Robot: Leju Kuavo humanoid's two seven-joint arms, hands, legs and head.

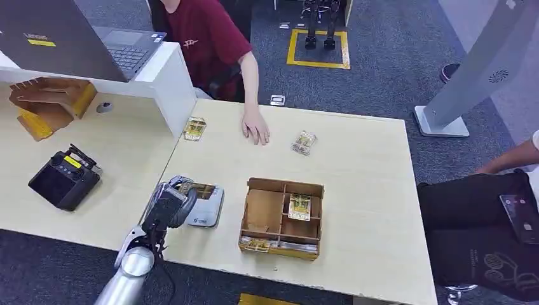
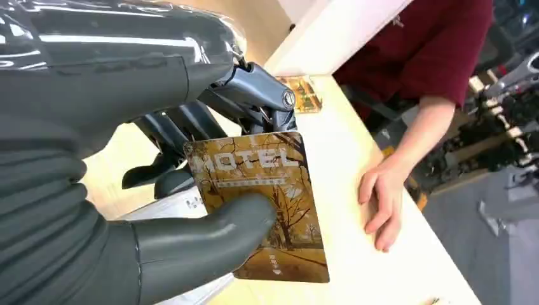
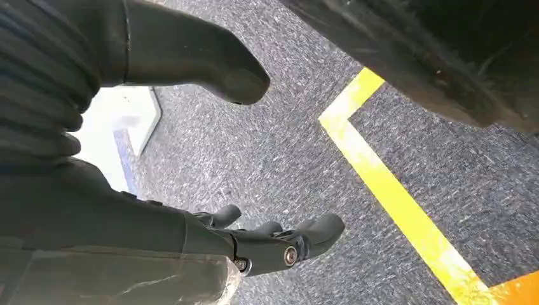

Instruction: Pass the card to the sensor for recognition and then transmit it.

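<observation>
1 card [image 2: 267, 210] is pinched in your left hand [image 2: 191, 165], thumb on its face and fingers behind, right above the grey sensor [image 1: 206, 210] beneath that hand. Lower it flat and level onto the pad so it reads, and keep the pinch firm. Your right hand [image 3: 254, 244] hangs open, holding nothing.

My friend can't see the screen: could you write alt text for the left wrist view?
The robot's left hand holds a brown card printed "MOTEL" above a pale table. Beyond it, a person's hand rests on the table.
</observation>
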